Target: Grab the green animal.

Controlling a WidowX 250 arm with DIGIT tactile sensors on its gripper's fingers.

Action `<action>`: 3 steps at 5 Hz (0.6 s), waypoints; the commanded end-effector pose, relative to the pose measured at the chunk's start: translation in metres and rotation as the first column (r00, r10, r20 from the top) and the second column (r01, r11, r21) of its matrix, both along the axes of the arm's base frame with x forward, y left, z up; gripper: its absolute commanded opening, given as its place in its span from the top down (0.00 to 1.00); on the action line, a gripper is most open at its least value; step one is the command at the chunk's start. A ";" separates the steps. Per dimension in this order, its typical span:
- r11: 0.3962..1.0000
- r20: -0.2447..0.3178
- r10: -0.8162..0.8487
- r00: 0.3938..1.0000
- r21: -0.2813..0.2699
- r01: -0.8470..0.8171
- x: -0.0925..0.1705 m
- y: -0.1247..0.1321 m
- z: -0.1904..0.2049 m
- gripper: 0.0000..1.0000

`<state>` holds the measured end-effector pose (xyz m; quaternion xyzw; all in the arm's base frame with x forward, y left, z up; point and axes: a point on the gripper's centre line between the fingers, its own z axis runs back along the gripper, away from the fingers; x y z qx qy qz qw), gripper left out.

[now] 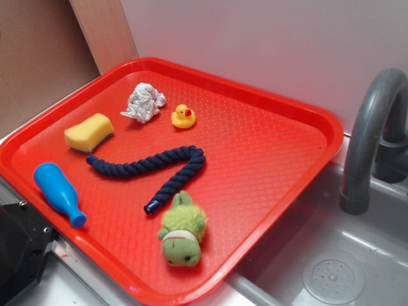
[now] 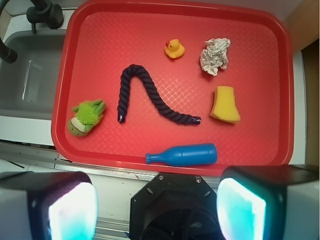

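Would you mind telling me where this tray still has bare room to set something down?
The tray is bare on the sink-side stretch between the duck, rope and rim. It is crowded around the foil ball, sponge and bottle; the green animal fills one corner.

Legible text, labels, brands, numbers, signs — none in either view. Checked surfaces: tray (image 1: 280,108), bottle (image 2: 185,155), sponge (image 1: 89,132), rope (image 2: 145,95), duck (image 1: 183,116), plush (image 2: 86,118), foil (image 2: 215,55), sink (image 1: 331,268) — all unmarked.
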<state>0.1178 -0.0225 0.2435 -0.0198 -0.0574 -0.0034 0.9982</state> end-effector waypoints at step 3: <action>0.934 -0.034 0.338 0.941 -0.108 -0.339 0.023 -0.058 -0.021 0.00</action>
